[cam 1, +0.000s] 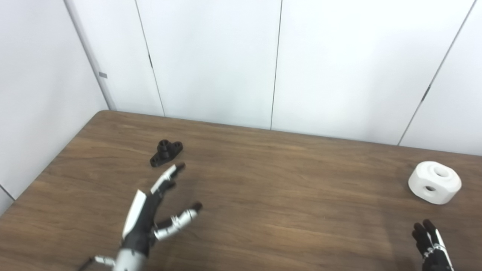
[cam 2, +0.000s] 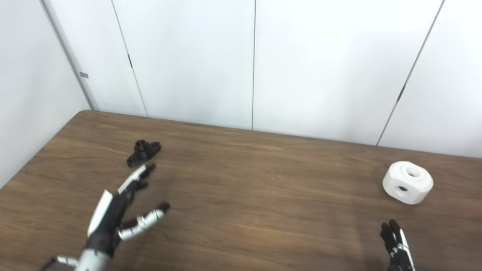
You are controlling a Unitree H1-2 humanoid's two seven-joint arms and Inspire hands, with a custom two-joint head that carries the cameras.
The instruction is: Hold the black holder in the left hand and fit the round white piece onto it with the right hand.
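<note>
Black holder (cam 1: 166, 152) lying flat on bench (cam 1: 263, 188), far left, nothing gripping it. Left hand (cam 1: 150, 214) just short of it, fingers spread, empty. Round white piece (cam 1: 435, 182) way over on right side, untouched. Right hand (cam 1: 431, 246) near it at bottom edge, mostly cropped, can't tell its state.

Black holder (cam 1: 166, 152): solid matt black all over, seen near the desk's far left corner.
Round white piece (cam 1: 435, 182): plain white, its holes shaded grey, by the desk's right edge.
Left hand (cam 1: 150, 214): black palm, white back plate, silver-white fingers tipped black.
Right hand (cam 1: 431, 246): black, white markings noted.
Desk (cam 1: 286, 195): dark brown wood grain, streaked lengthwise.
Wall panels (cam 1: 211, 56): white, divided by thin dark seams.
</note>
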